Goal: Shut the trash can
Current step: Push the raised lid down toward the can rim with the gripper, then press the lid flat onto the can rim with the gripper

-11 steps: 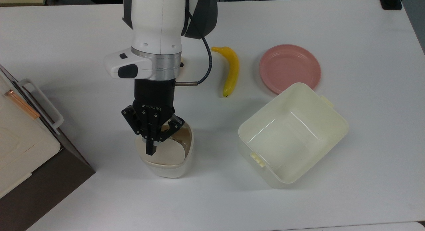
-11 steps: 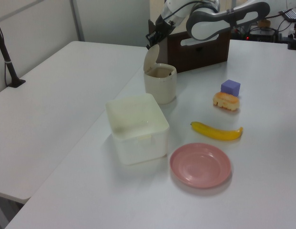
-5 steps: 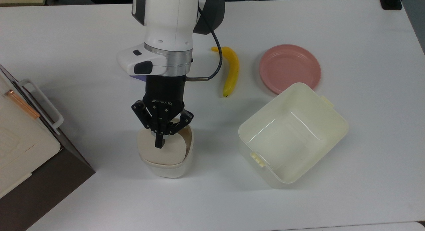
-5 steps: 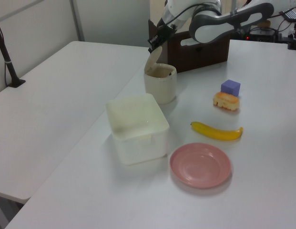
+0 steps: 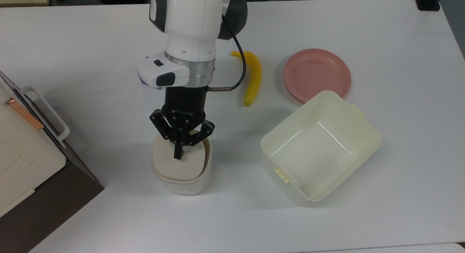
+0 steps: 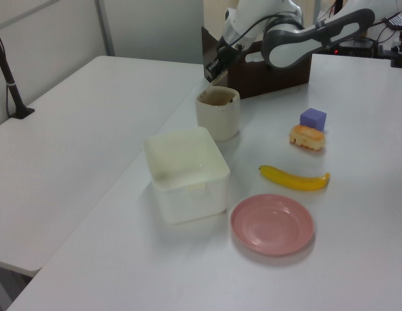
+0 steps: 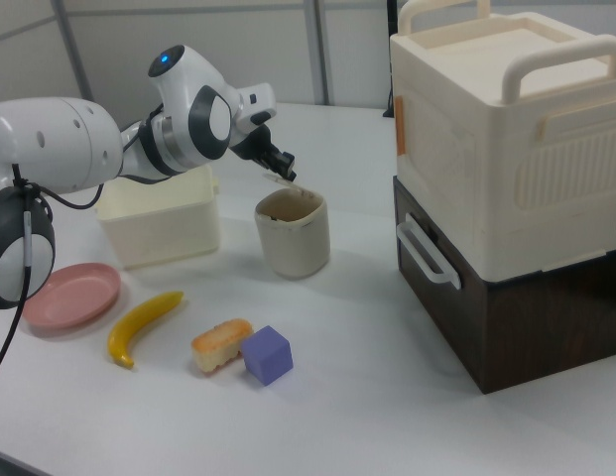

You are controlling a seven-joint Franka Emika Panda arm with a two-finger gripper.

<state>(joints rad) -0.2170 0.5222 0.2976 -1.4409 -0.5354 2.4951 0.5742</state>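
The trash can (image 5: 181, 173) stands on the white worktop (image 5: 381, 216) toward the top view's 7 o'clock, its beige lid (image 5: 178, 162) tilted partway down over the mouth, with a sliver of opening at the lid's 3 o'clock edge. The gripper (image 5: 178, 155) sits directly above the lid, its jaws pressed together into one tip that seems to touch the lid near its 12 o'clock side. Closing looks like a matter of pushing straight down. The lidless tub (image 5: 319, 144) lies well apart at 3 o'clock.

The gripper (image 5: 178, 154) has pushed the trash can's (image 5: 180, 173) lid (image 5: 174, 165) from upright partway down.
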